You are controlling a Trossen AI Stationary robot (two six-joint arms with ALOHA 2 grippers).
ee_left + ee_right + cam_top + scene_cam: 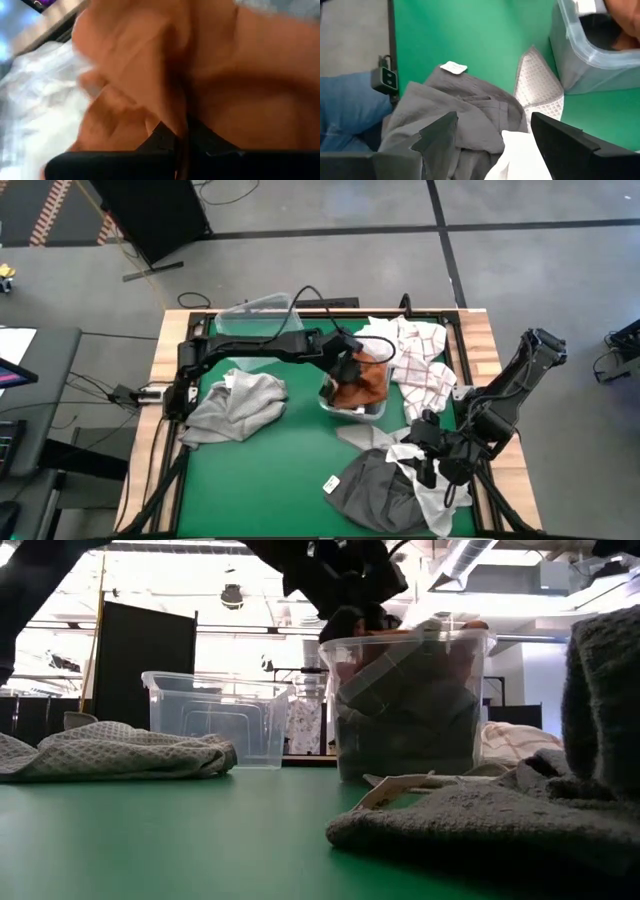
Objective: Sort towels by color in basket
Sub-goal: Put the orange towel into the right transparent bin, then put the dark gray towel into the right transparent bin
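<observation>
L gripper (352, 368) was clamped shut on the rust orange towel (362, 387), pressed down into the clear bin (372, 412) near table centre; in the L wrist view orange cloth (150, 65) filled nearly the whole field, pinched between the dark fingers (175, 150). In the low view the bin (410, 705) showed cloth packed inside, w/ the gripper (345, 615) entering from above. R gripper (432, 448) hung w/ fingers spread wide, grasping nothing, over the dark grey towel (375, 490) at the near R corner of the green mat (270, 470); R wrist view showed both fingers (437, 135) apart above that towel (465, 110), w/ a white tag (453, 67) at its edge and a plain white cloth (515, 155) just beside. Light grey towel (235, 408) lay to the L of the bin. White towels w/ thin red checks (420, 360) lay heaped beyond the bin, R side. A 2nd clear bin (258, 312), no cloth seen in it, sat at the far edge.
</observation>
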